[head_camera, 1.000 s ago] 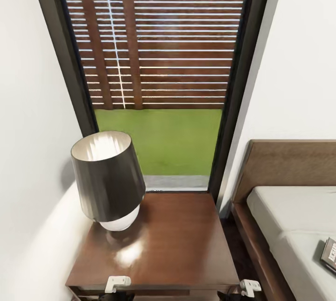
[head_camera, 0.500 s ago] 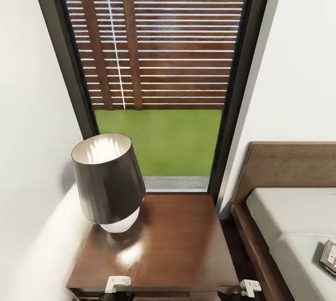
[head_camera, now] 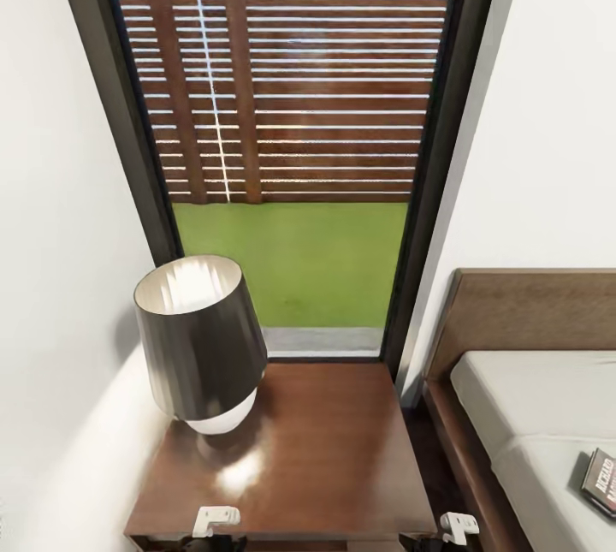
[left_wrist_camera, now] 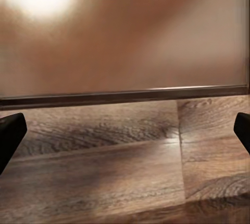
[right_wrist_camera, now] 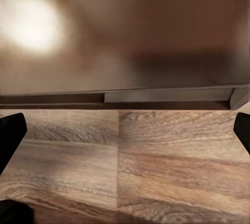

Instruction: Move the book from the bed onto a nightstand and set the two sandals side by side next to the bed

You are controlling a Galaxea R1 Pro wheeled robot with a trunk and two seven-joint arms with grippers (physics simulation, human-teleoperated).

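Window [head_camera: 291, 150] w/ slatted fence straight ahead, bed [head_camera: 522, 415] off to the right of both arms, nightstand [head_camera: 325, 449] directly in front. Whole view has shifted slightly vs a sec ago: camera moved, things didn't. Lamp [head_camera: 201, 342] on the nightstand's left part, rest bare: room for the book [head_camera: 601, 482], lying on the mattress beyond the right gripper [right_wrist_camera: 125, 130]. Left gripper [left_wrist_camera: 125, 130] and right both spread wide, nothing held, low over floor [right_wrist_camera: 125, 166] before the nightstand. Sandals untouched.
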